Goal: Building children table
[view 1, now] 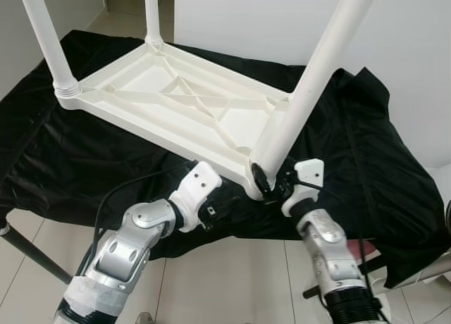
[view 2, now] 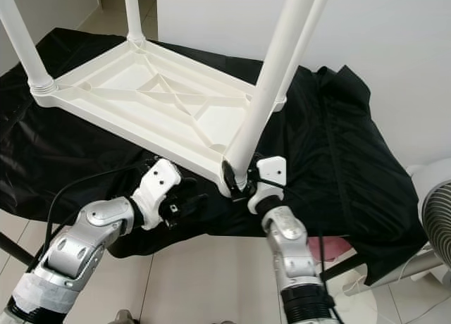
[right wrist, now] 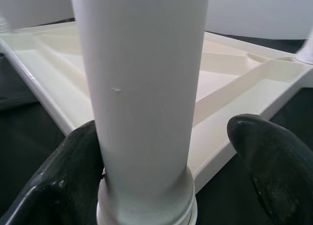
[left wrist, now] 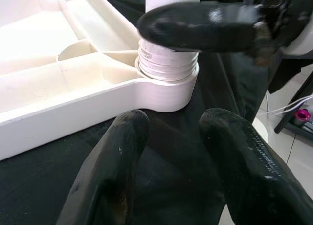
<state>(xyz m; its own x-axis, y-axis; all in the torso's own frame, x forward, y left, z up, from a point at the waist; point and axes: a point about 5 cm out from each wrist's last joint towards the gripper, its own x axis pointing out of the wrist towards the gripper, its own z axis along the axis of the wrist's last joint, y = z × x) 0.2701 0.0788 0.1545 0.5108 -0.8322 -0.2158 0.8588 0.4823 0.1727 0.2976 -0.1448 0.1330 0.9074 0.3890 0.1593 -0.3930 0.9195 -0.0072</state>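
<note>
- Our right gripper [view 1: 271, 185] sits at the near corner of the tabletop [view 1: 176, 98], its fingers spread around the base of the near leg [view 1: 310, 77].
- In the right wrist view one finger [right wrist: 73, 176] lies against the leg's side, while the other finger [right wrist: 274, 156] stands off it with a gap between; we have no firm clamp on the leg.
- Our left gripper [view 1: 224, 210] hovers just beside the same corner, low over the black cloth [view 1: 366, 155], fingers parted and holding nothing.
- In the left wrist view we see its two fingers [left wrist: 117, 161] apart, pointing at the socket [left wrist: 166, 83], where the leg's threaded end shows its ridges above the rim.
- The white tabletop lies upside down on the cloth, ribbed underside up, with its long side running away to our left.
- Three legs stand upright in corner sockets: the near leg, the left leg [view 1: 46, 39] and the far leg [view 1: 151, 14].
- A fourth leg [view 2: 310, 28] shows behind the near one in the right eye view.
- The cloth drapes over a bench, above a pale tiled floor [view 1: 232, 282].
- A fan [view 2: 437, 218] stands at our far right.
</note>
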